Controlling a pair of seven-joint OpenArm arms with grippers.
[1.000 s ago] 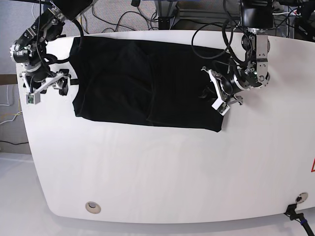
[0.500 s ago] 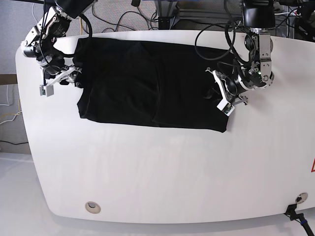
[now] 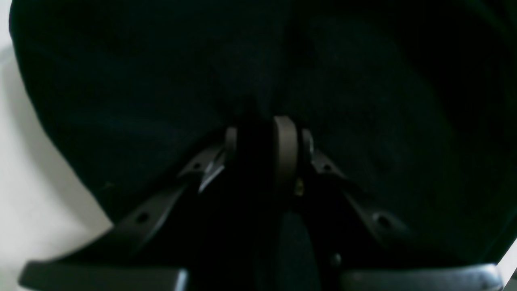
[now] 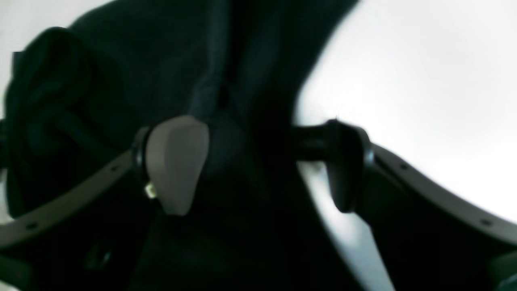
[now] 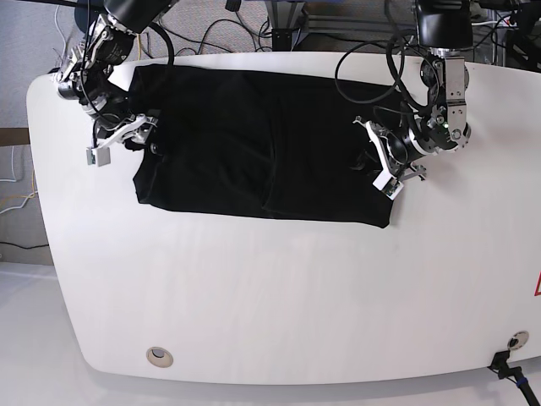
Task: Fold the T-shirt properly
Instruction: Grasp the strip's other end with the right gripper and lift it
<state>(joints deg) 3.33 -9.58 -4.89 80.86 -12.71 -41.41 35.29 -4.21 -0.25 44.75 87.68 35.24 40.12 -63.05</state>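
Note:
The black T-shirt [image 5: 254, 144] lies spread across the far half of the white table [image 5: 279, 296], with a vertical fold line near its middle. At the shirt's right edge, my left gripper [image 5: 382, 161] is shut on the fabric. In the left wrist view its fingertips [image 3: 284, 137] sit close together with the black T-shirt [image 3: 363, 101] pinched between them. My right gripper [image 5: 139, 135] is at the shirt's left edge. In the right wrist view this gripper [image 4: 262, 157] stands open, and a bunched fold of the T-shirt [image 4: 161, 60] lies between its wide-apart pads [image 4: 177, 161].
Black cables [image 5: 211, 34] and equipment run along behind the table's far edge. A round metal grommet [image 5: 159, 356] sits near the front left. A black connector [image 5: 507, 365] is at the front right corner. A red mark [image 5: 537, 286] shows at the right edge.
My right arm has swung rightwards onto the shirt's left edge. The shirt has slid a little to the right. My left gripper has stayed shut on the fabric and shifted slightly right.

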